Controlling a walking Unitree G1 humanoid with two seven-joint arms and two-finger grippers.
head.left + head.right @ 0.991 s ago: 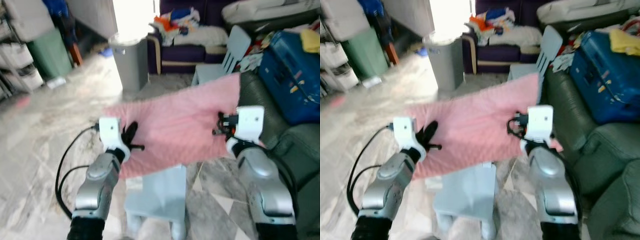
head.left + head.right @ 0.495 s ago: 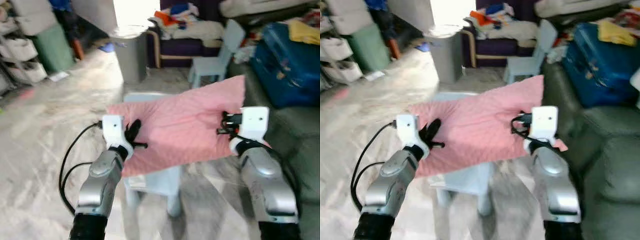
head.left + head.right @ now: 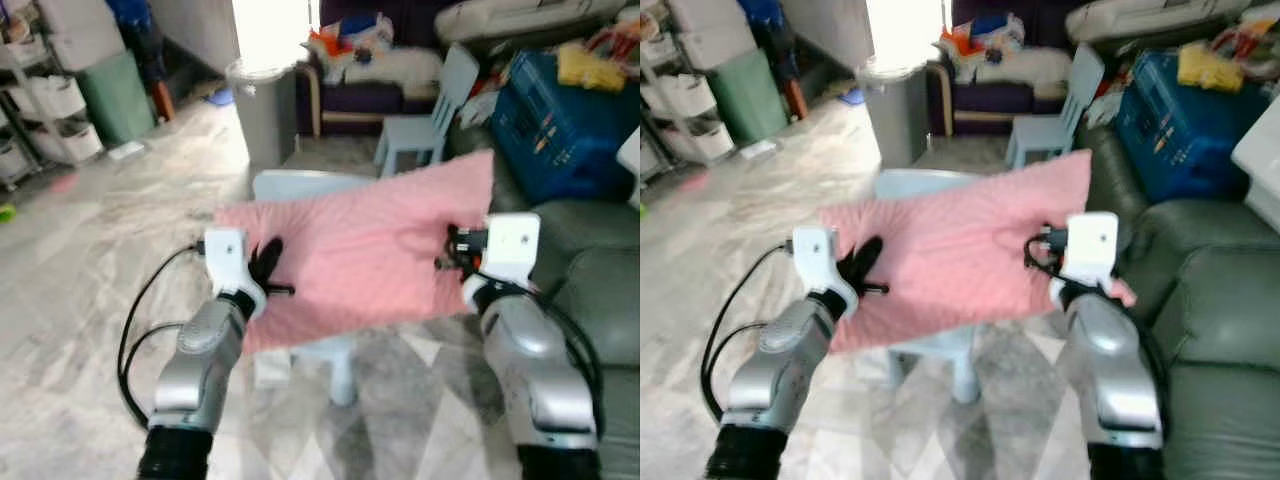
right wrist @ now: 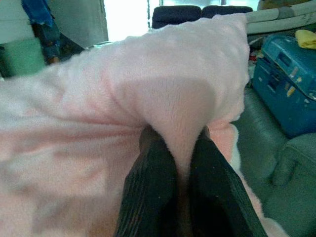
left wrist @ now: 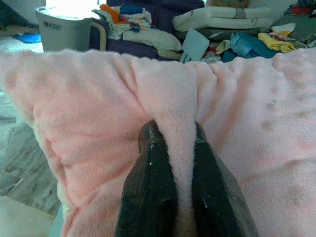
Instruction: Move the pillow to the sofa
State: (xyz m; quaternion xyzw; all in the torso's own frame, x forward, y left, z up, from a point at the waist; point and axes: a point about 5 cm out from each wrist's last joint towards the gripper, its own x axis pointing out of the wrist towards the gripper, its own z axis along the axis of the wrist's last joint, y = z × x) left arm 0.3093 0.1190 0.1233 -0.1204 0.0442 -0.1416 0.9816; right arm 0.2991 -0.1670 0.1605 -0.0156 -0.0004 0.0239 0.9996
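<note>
While held, pillow [image 3: 360, 255] over small chair [image 3: 320, 350], sofa [image 3: 600, 260] beside

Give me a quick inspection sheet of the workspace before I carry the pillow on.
Surface: grey marble floor; a pale blue child's chair stands under the pillow.
Job's things: pink pillow held in the air; green sofa to the robot's right.
Clutter: blue crate, grey bin, second blue chair.
Grippers: left claw and right claw each pinch a fold of pillow.
Cables: black cable loops beside the left arm.
Surroundings: purple couch heaped with clothes; shelves at left.
</note>
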